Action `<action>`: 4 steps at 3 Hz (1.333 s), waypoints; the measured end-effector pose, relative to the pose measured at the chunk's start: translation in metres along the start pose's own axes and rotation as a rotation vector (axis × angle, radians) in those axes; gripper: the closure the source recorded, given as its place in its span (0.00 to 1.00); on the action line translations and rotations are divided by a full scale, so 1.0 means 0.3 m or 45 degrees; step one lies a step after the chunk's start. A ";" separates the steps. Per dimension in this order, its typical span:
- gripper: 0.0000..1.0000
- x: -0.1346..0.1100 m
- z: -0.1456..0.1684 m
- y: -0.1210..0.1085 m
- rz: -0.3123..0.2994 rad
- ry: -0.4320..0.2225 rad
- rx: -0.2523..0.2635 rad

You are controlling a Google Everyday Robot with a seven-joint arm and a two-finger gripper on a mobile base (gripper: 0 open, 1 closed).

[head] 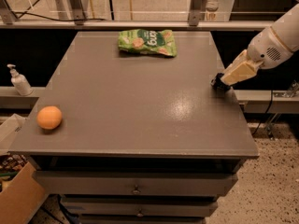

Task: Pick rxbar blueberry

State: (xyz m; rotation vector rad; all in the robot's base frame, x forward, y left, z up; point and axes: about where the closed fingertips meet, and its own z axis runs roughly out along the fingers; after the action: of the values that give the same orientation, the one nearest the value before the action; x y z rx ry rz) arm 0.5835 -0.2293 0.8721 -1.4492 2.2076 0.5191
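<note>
Grey table [140,106], green bag [147,42] w/ white print, orange fruit [49,117], cream gripper [219,82] at table's rt edge

We take this for lab or office test space. Signs we see: plain grey cabinet [140,125] with knobbed drawers [136,189] used as worktop; speckled hard floor [275,171]; metal posts [196,6] behind; pump bottle [19,80] on side ledge [9,93]; cardboard box [18,195] at lower left. White robot arm's gripper [218,83] sits at cabinet's right edge.
</note>
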 end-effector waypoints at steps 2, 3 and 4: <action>1.00 -0.043 -0.071 0.065 -0.029 -0.180 -0.108; 1.00 -0.086 -0.115 0.095 -0.049 -0.322 -0.175; 1.00 -0.162 -0.168 0.111 -0.082 -0.465 -0.178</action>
State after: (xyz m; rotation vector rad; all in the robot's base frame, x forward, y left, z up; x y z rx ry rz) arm 0.5616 -0.2069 0.9430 -1.3621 1.8630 0.8558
